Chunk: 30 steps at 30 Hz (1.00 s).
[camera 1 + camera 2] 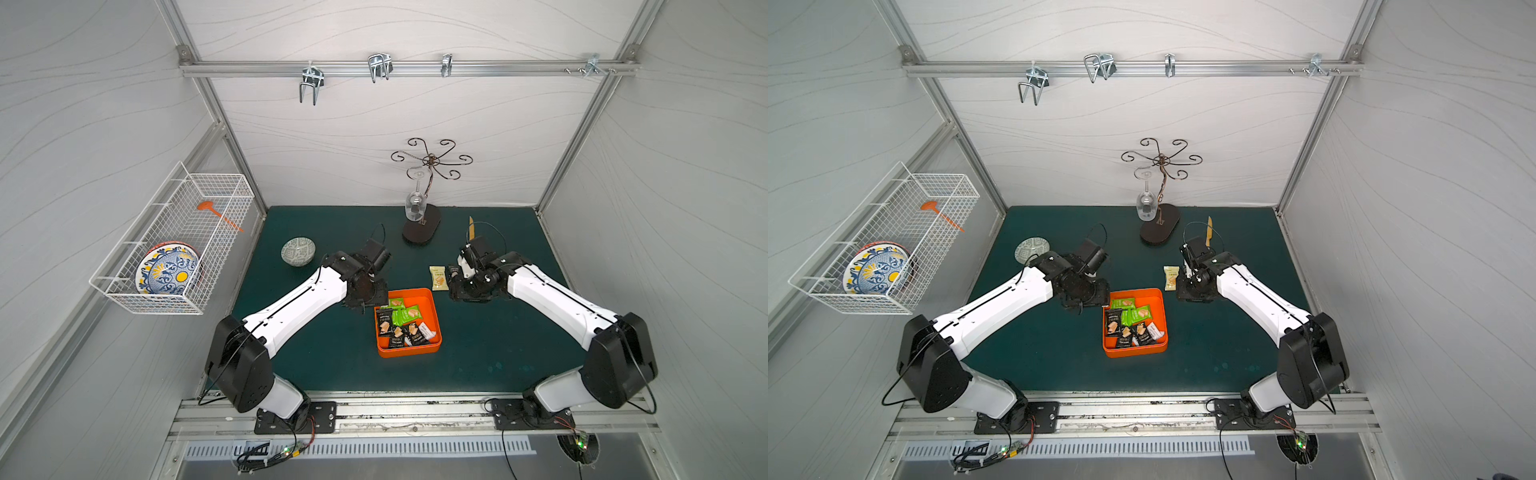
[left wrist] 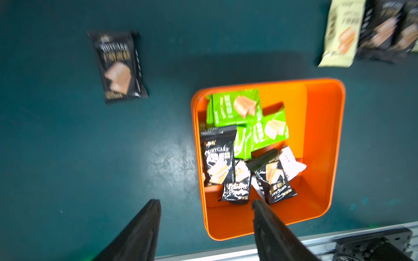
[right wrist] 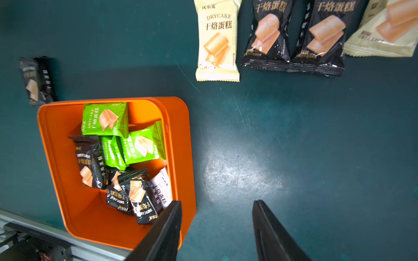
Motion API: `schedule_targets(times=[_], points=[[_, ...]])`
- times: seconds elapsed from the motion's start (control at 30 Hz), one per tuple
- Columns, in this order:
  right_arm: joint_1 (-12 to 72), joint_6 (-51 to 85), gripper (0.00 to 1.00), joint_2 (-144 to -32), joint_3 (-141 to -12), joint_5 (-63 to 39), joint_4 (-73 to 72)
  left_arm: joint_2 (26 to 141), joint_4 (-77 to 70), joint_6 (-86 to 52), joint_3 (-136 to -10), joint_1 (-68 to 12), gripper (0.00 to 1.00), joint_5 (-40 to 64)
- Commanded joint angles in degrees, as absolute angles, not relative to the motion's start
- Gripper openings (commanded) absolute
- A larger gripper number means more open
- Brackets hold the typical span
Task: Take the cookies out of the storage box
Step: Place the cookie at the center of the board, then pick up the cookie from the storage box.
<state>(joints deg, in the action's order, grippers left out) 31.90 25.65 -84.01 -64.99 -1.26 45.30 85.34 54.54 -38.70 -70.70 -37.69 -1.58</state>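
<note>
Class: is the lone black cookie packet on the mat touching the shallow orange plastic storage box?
Apart: the left wrist view shows bare mat between the black cookie packet and the orange plastic box.

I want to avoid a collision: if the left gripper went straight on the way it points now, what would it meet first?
Probably the side wall of the storage box: the open left gripper straddles it, one of the fingers over the black cookies. Depth is unclear.
</note>
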Motion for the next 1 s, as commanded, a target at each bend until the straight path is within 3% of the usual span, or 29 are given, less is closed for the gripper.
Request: schedule_targets(times=[0.0,0.47,0.97], points=[[32.3,24.4,0.55,-84.2,-64.2,-1.8,43.7,83.6,49.4,-45.0,-70.2,-40.8,0.68,-4.1],[30.6,22.1,0.56,-84.4,-62.8,-4.2,40.3,92.2,46.8,-50.8,-71.5,-49.6,0.68,-6.5],[28.0,20.8,0.56,-82.2,-60.0,-5.2,40.6,102.6,51.9,-53.8,-74.1,-50.2,0.68,-10.2]])
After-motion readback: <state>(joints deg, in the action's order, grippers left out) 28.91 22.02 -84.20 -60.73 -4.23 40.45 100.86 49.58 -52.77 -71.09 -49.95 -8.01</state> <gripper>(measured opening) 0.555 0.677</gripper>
